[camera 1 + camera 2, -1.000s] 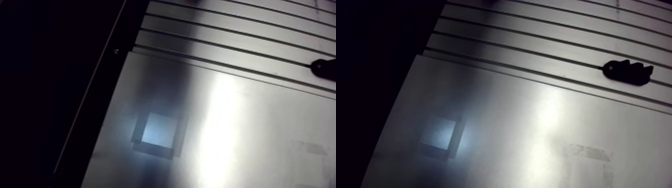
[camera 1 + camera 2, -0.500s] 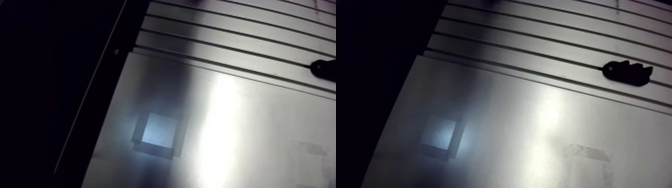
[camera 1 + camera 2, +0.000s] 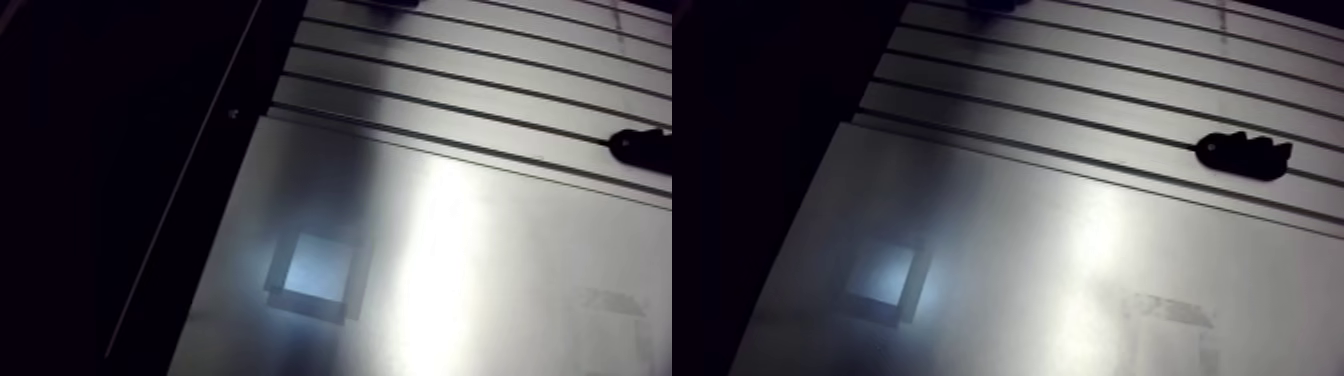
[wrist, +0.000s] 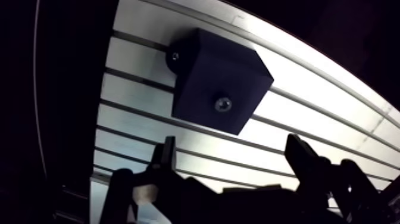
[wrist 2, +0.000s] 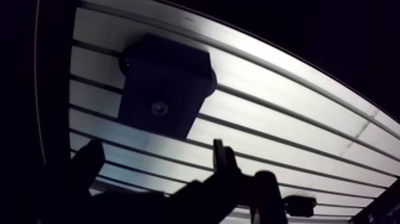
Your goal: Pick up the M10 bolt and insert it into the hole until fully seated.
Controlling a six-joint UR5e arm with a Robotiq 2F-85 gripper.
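In the wrist view a black block sits on the slotted aluminium table. The bolt is sunk in the hole in the block's upper face, and only its shiny head shows. My gripper hovers above and a little back from the block. It is open: the two dark fingers stand wide apart with nothing between them. The bolt lies ahead of the gap, free of both fingers. The arm view shows neither the gripper nor the bolt.
In the arm view a smooth metal plate lies on the table, with a pale square patch on it. A small black clamp-like part rests on the slots beyond the plate. The table's edge borders darkness.
The whole arm view has shifted slightly, so the camera has moved. The plate and the black part keep their places on the table.
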